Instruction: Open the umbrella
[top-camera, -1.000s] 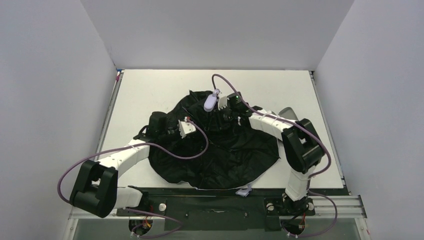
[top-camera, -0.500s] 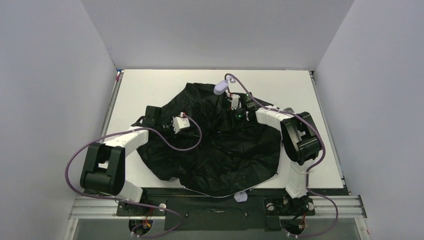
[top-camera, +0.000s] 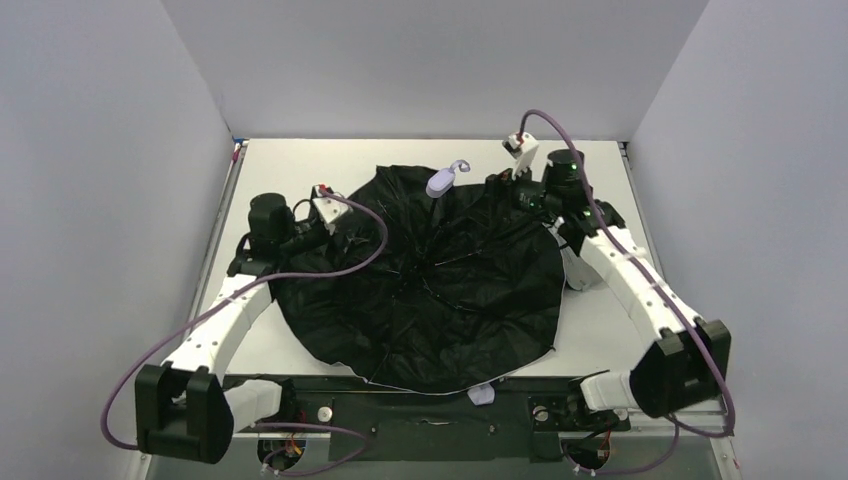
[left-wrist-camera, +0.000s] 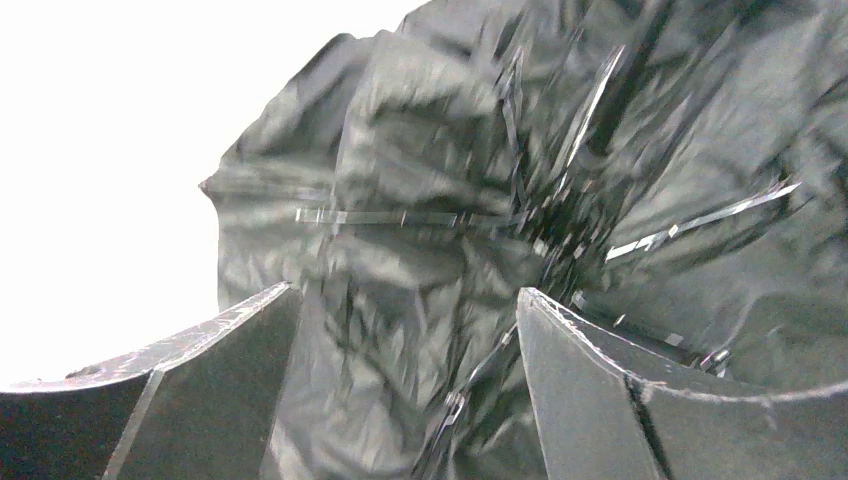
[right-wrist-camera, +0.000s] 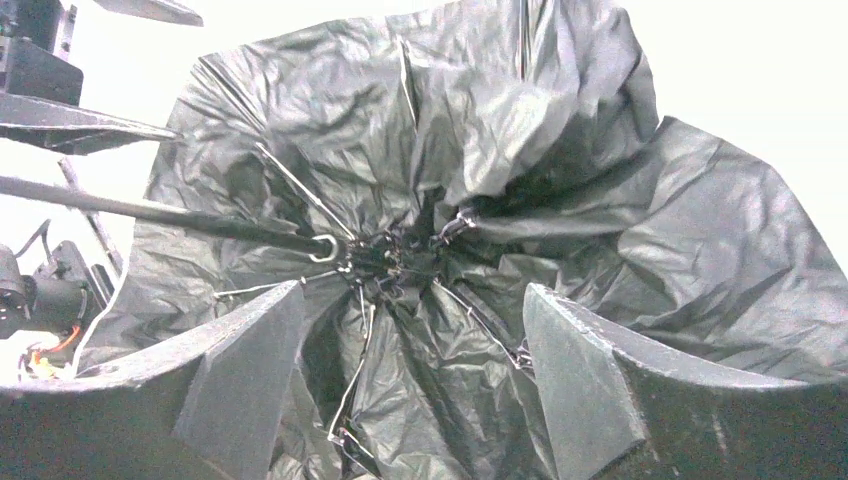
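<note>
Table (top-camera: 290, 170) carries the umbrella (top-camera: 470, 310), spread wide across its middle, black inside facing up. Its thin shaft (right-wrist-camera: 150, 212) runs from the hub to the pale handle (top-camera: 440, 184) at the far side. My left jaws gape empty by the canopy's left rim; my right jaws gape empty by its far-right rim.

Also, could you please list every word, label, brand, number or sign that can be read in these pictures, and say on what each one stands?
None: no readable text, number or sign shows in any view, not on the umbrella, its handle, the left gripper, the right gripper or the table.
</note>
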